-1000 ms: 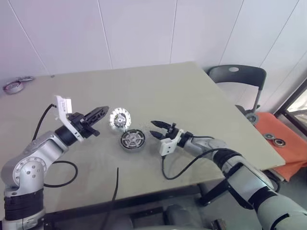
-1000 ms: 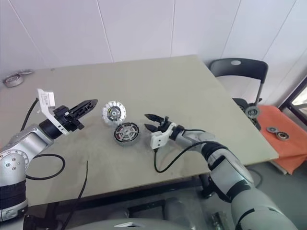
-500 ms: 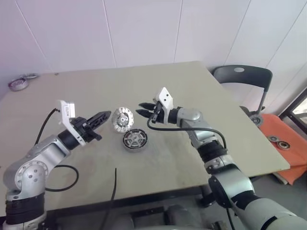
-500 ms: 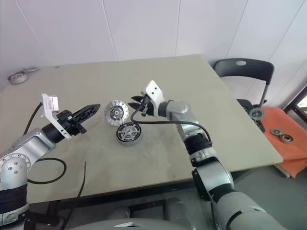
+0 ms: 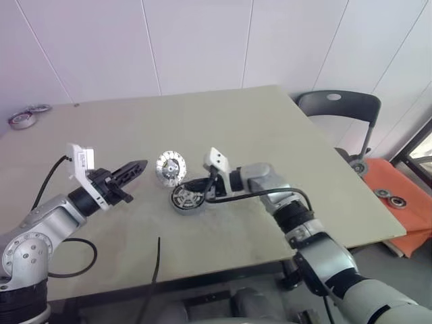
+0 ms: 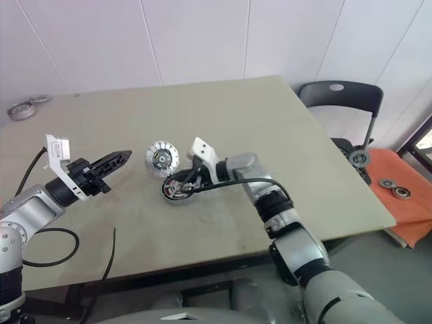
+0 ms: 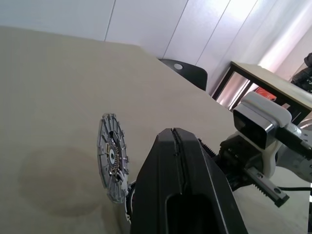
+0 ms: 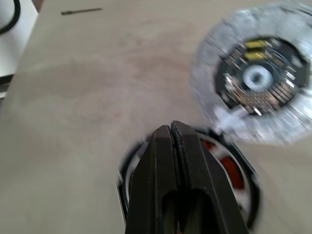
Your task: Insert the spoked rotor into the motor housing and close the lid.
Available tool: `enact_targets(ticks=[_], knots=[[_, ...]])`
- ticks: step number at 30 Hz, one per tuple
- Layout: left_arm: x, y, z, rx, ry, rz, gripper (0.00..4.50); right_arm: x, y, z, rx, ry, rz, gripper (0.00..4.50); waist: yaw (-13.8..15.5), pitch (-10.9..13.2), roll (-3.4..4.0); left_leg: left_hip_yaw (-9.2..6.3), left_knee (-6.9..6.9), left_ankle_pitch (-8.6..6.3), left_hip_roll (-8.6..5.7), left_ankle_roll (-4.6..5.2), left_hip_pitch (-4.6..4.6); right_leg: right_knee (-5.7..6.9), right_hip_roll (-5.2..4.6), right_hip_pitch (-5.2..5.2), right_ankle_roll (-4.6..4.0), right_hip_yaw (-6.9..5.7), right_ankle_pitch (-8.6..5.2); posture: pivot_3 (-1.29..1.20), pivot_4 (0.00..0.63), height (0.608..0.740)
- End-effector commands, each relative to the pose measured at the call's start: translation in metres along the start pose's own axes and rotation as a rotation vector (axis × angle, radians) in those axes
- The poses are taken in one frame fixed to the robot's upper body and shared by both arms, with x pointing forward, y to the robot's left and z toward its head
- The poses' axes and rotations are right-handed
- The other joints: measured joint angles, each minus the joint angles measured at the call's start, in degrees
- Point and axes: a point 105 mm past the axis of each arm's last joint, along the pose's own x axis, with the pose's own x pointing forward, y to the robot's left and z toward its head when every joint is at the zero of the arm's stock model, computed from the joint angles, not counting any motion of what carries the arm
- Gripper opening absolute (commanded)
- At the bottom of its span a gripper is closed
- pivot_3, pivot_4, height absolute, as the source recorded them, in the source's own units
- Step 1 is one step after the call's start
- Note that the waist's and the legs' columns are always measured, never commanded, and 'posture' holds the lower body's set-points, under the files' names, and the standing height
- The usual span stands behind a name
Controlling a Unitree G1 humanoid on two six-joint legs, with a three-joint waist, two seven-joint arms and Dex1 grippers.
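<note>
A: Both jaws pinched shut, empty. Right gripper [image 6: 181, 185] over dark round copper-wound motor housing [image 5: 187, 198] mid-tabletop [image 5: 270, 135].

B: Round silvery finned lid [image 5: 169, 167] at eleven o'clock, ungrasped. Risk: nudging housing away.

A broad, pale olive-beige table [image 5: 270, 142] is carrying everything here, its top showing faint darker smudges near the middle. Two round parts are sitting on it close together: the motor housing [image 5: 186, 198], a dark-rimmed puck with copper-red windings, and just behind it the lid, a silvery toothed disc. At the far left corner, well apart from these, two metal rings [image 5: 25, 117] are lying side by side.
</note>
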Motion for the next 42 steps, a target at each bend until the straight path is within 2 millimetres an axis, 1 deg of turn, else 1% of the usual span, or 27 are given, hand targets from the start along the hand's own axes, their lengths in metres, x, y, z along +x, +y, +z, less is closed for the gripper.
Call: enact_targets(ticks=[1,3,7,10,12,18,21,24,28,32,37,39,41,42], knots=[[-0.002,-0.008,0.014,0.040,-0.046,-0.019,0.00,0.009,0.002,0.009,-0.052,-0.003,0.019,0.05,0.1,0.0,-0.01,0.00,0.00,0.00,0.00,0.00,0.00,0.00,0.00,0.00,0.00,0.00,0.00,0.00,0.000,0.740],[-0.003,-0.009,0.015,0.041,-0.049,-0.017,0.00,0.011,0.002,0.003,-0.049,0.015,0.020,0.05,0.3,0.0,-0.01,0.00,0.02,0.00,0.00,0.00,-0.01,0.00,-0.01,0.01,0.00,0.00,-0.01,0.00,0.000,0.740],[-0.004,-0.009,0.015,0.042,-0.053,-0.012,0.00,0.011,-0.001,-0.015,-0.066,0.077,0.007,0.05,0.1,0.0,-0.01,0.01,0.08,0.00,-0.01,0.00,0.00,-0.01,-0.01,0.04,-0.08,0.00,-0.11,0.00,0.000,0.740],[-0.004,-0.008,0.015,0.043,-0.053,-0.008,0.00,0.010,-0.003,-0.038,-0.086,0.152,-0.023,0.05,0.1,0.0,-0.01,0.01,0.05,0.00,0.00,0.00,0.03,0.02,-0.01,0.03,-0.07,0.00,-0.11,0.00,0.000,0.740],[-0.003,-0.008,0.015,0.044,-0.055,-0.009,0.00,0.010,-0.003,-0.043,-0.085,0.162,-0.023,0.05,0.0,0.0,-0.01,0.01,0.04,0.00,0.00,0.00,0.07,0.02,-0.01,0.06,-0.06,0.00,-0.10,0.00,0.000,0.740],[-0.001,-0.008,0.015,0.045,-0.060,-0.014,0.00,0.009,-0.005,-0.037,-0.104,0.144,-0.018,0.05,-0.1,0.0,-0.02,0.01,0.11,0.00,0.00,-0.01,0.16,0.03,-0.01,0.19,-0.09,0.00,-0.12,0.00,0.000,0.740],[0.000,-0.008,0.015,0.042,-0.062,-0.016,0.00,0.006,0.001,-0.017,-0.007,0.051,0.054,0.05,0.0,0.0,-0.02,0.01,0.10,0.01,-0.01,-0.01,0.16,0.04,-0.01,0.18,-0.08,0.01,-0.12,0.00,0.000,0.740],[0.001,-0.008,0.014,0.040,-0.062,-0.017,0.00,0.004,0.003,-0.006,0.037,0.003,0.085,0.05,0.0,0.0,-0.02,0.01,0.08,0.01,0.00,-0.01,0.10,0.03,-0.01,0.13,-0.02,0.00,-0.04,0.00,0.000,0.740],[0.002,-0.007,0.014,0.040,-0.061,-0.020,0.00,0.004,0.001,-0.005,0.041,0.001,0.062,0.05,0.0,0.0,-0.01,0.00,0.03,0.01,0.00,-0.01,0.07,0.03,-0.01,0.07,0.01,0.00,-0.01,0.00,0.000,0.740],[0.002,-0.007,0.014,0.038,-0.060,-0.021,0.00,0.006,-0.007,-0.002,0.070,-0.033,0.004,0.05,0.0,0.0,-0.01,0.01,0.04,0.01,0.00,-0.01,0.06,0.03,-0.01,0.07,0.04,0.00,-0.04,0.00,0.000,0.740],[0.001,-0.008,0.012,0.035,-0.060,-0.021,0.00,0.009,-0.016,-0.011,0.046,-0.001,-0.086,0.05,0.0,0.0,-0.01,0.01,0.04,0.01,-0.01,-0.01,0.07,0.03,-0.01,0.07,0.03,0.00,-0.04,0.00,0.000,0.740],[0.001,-0.009,0.012,0.034,-0.060,-0.020,0.00,0.010,-0.017,-0.023,0.023,0.045,-0.105,0.05,-0.1,0.0,-0.01,0.01,0.04,0.01,0.00,-0.01,0.06,0.02,-0.01,0.07,0.03,0.00,-0.04,0.00,0.000,0.740],[0.001,-0.009,0.012,0.033,-0.061,-0.018,0.00,0.011,-0.014,-0.042,-0.028,0.124,-0.104,0.05,-0.1,0.0,-0.02,0.01,0.03,0.01,0.00,-0.01,0.08,0.01,-0.01,0.08,0.04,0.00,-0.04,0.00,0.000,0.740],[0.000,-0.009,0.011,0.033,-0.061,-0.017,0.00,0.011,-0.013,-0.048,-0.042,0.146,-0.101,0.05,-0.1,0.0,-0.02,0.01,0.03,0.01,0.00,-0.01,0.10,0.01,-0.01,0.10,0.04,0.00,-0.04,0.00,0.000,0.740]])
